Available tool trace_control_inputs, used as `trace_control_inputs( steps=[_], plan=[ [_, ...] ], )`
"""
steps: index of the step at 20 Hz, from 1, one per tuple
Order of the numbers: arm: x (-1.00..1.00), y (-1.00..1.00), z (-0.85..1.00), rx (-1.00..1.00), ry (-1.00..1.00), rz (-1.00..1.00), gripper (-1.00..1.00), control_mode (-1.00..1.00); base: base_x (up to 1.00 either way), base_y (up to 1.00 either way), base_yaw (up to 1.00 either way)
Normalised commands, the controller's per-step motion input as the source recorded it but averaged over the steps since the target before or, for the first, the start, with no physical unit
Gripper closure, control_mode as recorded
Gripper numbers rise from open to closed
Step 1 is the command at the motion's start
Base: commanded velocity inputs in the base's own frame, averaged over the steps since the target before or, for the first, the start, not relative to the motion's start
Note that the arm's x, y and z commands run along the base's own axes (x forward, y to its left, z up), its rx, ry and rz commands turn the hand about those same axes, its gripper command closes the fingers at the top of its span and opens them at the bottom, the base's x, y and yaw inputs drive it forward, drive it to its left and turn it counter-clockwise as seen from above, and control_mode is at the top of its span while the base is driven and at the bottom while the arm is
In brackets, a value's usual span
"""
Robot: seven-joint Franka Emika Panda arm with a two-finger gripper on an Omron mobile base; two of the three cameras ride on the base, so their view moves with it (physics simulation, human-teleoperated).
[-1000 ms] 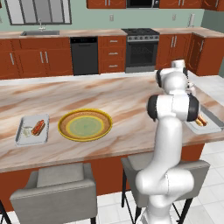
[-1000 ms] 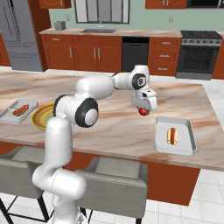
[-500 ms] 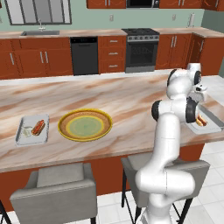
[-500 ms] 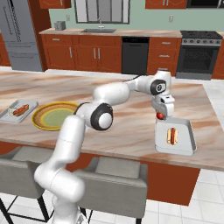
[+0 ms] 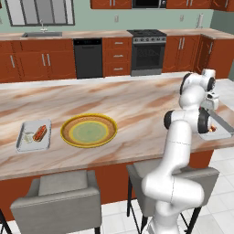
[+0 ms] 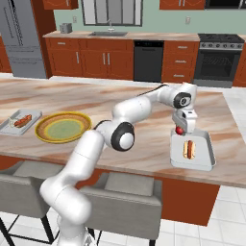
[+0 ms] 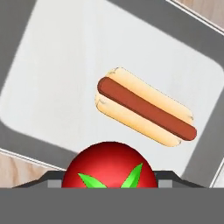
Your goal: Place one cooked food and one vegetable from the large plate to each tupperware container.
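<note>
From the left base view, your arm has swung right, off the large plate [image 5: 89, 130]. From the right base view, your gripper [image 6: 180, 129] pinches a tomato [image 6: 179, 130] over the right tupperware container [image 6: 208, 158], so drop next. In the hand view, the hot dog [image 7: 144, 112] lies slanted, in line with the container's sides.
</note>
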Motion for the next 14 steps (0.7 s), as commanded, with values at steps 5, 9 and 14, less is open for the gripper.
trace_control_inputs(
  steps=[5, 9, 14],
  plan=[
    [0.00, -0.21, -0.35, 0.05, -0.01, -0.10, 1.00, -1.00, 0.00, 0.00, 0.00],
    [-0.22, -0.04, -0.34, 0.06, -0.01, -0.12, 1.00, -1.00, 0.00, 0.00, 0.00],
    [-0.13, 0.04, -0.19, 0.03, 0.00, -0.17, 1.00, -1.00, 0.00, 0.00, 0.00]
  ],
)
